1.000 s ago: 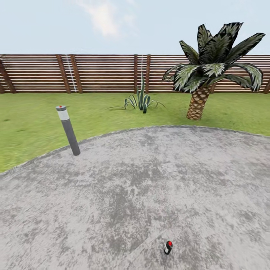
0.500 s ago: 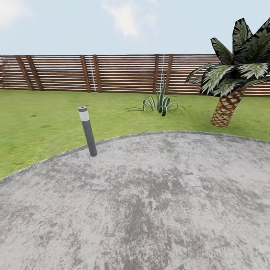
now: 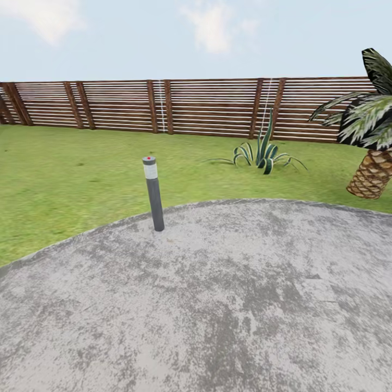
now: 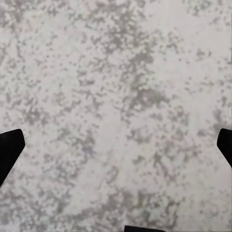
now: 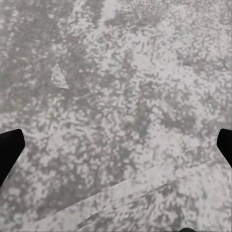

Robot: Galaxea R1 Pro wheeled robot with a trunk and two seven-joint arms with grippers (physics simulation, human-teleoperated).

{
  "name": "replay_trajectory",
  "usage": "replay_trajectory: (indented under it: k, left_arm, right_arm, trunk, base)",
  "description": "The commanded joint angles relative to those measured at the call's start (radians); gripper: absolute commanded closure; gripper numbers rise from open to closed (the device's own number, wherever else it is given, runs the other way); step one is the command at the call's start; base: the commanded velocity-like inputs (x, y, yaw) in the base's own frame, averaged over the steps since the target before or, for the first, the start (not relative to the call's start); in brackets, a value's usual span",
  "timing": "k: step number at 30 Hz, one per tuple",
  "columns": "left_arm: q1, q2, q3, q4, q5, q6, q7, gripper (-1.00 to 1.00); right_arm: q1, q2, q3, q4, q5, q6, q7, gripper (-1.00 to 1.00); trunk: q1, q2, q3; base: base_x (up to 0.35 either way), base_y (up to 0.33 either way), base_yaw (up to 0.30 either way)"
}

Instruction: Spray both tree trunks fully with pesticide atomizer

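We stand on the mottled grey paved circle (image 3: 228,305) facing the brown slatted fence (image 3: 207,106), a dark bollard lamp (image 3: 153,193) at the paving's far edge. Both grippers hang spread wide over bare paving, left gripper (image 4: 116,145) and right gripper (image 5: 116,145). We cannot place the atomizer or say which arm is nearer.

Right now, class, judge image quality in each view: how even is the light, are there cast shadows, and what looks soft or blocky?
Head view: flat, even daylight, no clear shadow beside the bollard light; fence sharp. Left wrist view: paving blurred and mottled, dark fingertips at the edges. Right wrist view: paving coarsely pixelated.
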Motion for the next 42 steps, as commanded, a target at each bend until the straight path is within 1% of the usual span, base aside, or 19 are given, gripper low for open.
replay_trajectory:
  k: [1, 32, 36, 42]
  left_arm:
    - [-0.001, 0.0, 0.0, 0.001, 0.007, -0.003, -0.001, -1.0]
    - [-0.001, 0.0, 0.0, 0.001, 0.007, -0.003, -0.001, -1.0]
    - [-0.001, 0.0, 0.0, 0.001, 0.007, -0.003, -0.001, -1.0]
    - [-0.001, 0.0, 0.0, 0.001, 0.007, -0.003, -0.001, -1.0]
  right_arm:
    - [0.0, 0.0, -0.001, 0.0, -0.002, -0.003, 0.0, -1.0]
    - [0.0, 0.0, -0.002, 0.002, -0.002, -0.003, 0.0, -1.0]
    - [0.0, 0.0, -0.002, 0.002, -0.002, -0.003, 0.0, -1.0]
    - [0.0, 0.0, -0.002, 0.002, -0.002, -0.003, 0.0, -1.0]
  trunk:
    - [0.0, 0.0, -0.001]
    - [0.0, 0.0, -0.001]
    - [0.0, 0.0, 0.0]
    - [0.0, 0.0, 0.002]
  base:
    - [0.335, 0.131, 0.104]
    - [0.335, 0.095, 0.004]
    - [0.335, 0.01, -0.118]
    - [0.335, 0.001, -0.236]
